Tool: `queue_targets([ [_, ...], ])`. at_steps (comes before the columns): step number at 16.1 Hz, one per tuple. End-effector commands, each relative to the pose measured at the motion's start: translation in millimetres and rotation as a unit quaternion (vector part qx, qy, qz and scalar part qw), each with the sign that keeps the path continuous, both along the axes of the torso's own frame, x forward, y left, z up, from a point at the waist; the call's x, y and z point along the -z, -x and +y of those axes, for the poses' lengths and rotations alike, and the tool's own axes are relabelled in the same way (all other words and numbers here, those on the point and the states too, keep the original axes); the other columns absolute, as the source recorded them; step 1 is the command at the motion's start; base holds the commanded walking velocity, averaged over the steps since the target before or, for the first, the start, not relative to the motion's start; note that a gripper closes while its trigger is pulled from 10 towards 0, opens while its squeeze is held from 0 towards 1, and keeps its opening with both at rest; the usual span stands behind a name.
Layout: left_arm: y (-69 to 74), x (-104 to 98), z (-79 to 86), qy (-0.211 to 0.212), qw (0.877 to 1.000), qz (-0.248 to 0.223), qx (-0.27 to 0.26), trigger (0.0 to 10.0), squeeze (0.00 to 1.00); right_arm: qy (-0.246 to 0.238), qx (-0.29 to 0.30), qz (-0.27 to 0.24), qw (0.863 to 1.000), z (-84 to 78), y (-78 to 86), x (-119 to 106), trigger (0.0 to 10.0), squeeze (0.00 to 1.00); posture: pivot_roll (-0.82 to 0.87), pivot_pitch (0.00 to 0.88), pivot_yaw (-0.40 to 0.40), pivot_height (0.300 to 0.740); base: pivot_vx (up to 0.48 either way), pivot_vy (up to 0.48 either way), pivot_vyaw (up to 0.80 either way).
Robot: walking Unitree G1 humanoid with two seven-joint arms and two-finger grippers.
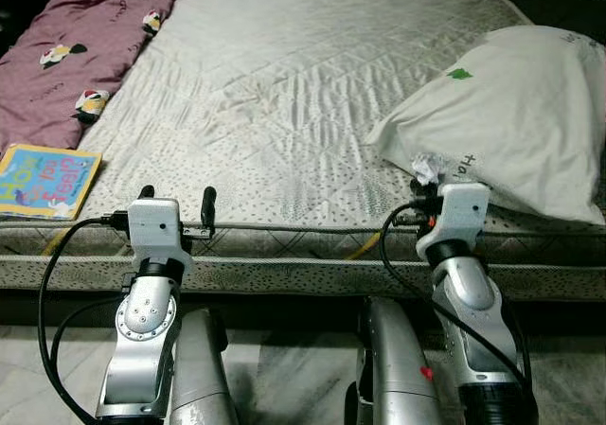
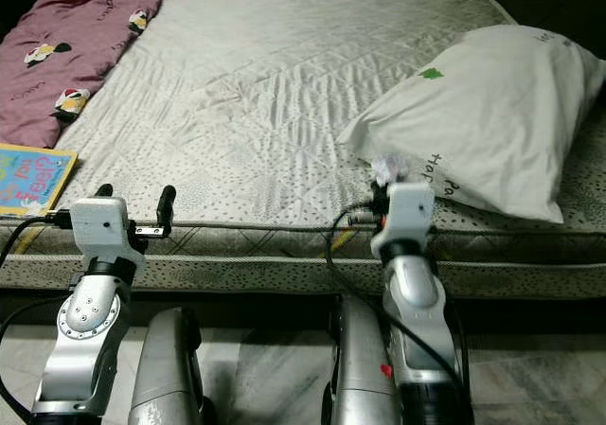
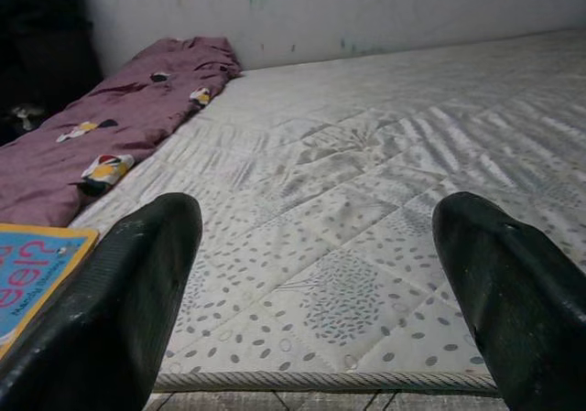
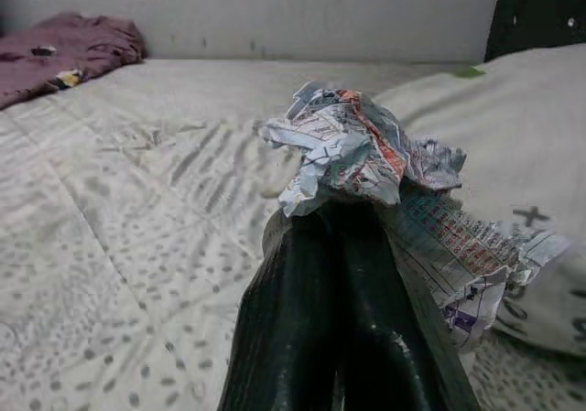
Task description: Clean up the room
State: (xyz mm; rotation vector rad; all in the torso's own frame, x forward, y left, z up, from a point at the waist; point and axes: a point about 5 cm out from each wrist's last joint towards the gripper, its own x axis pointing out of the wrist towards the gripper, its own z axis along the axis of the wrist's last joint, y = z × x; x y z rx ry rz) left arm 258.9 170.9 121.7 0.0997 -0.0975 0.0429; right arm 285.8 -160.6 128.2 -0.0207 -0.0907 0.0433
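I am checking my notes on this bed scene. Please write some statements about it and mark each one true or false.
1. The right gripper is shut on crumpled paper. True.
2. The left gripper holds the book. False: it is open and holds nothing; the book lies on the mattress.
3. The pillow lies on the robot's right side of the mattress. True.
4. The purple blanket covers the pillow. False: it lies along the opposite, left edge.

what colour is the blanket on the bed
The blanket is plum purple with small cartoon figures, lying along the bed's left edge; clearest in the left eye view.
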Motion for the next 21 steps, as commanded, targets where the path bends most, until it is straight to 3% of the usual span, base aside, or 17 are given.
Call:
queue_targets([
  [1, 0.7, -2.7, 1.9, -0.004, 1.0, -0.001, -0.006, 10.0, 0.0, -0.006, -0.003, 0.001, 1.0, 0.6, -1.1, -2.3, 10.0, 0.0, 0.01, 0.0, 0.024, 0.527, 0.0, 0.0, 0.0],
  [7, -2.3, 2.3, 3.4, 0.006, 1.0, 0.006, -0.012, 10.0, 0.0, 0.003, 0.0, -0.006, 1.0, -2.2, -9.0, -5.8, 10.0, 0.0, 0.0, 0.0, 0.027, 0.579, 0.0, 0.0, 0.0],
  [11, -3.3, 4.0, -1.2, 0.002, 1.0, 0.009, 0.002, 10.0, 0.0, 0.004, 0.005, -0.004, 1.0, -4.8, -11.7, -5.4, 10.0, 0.0, -0.01, 0.0, 0.026, 0.619, 0.0, 0.0, 0.0],
  [21, -8.4, 3.4, -1.4, -0.019, 1.0, 0.003, -0.023, 10.0, 0.0, 0.01, 0.012, -0.01, 1.0, -5.8, -17.5, -7.0, 10.0, 0.0, -0.01, 0.0, 0.017, 0.71, 0.0, 0.0, 0.0],
])
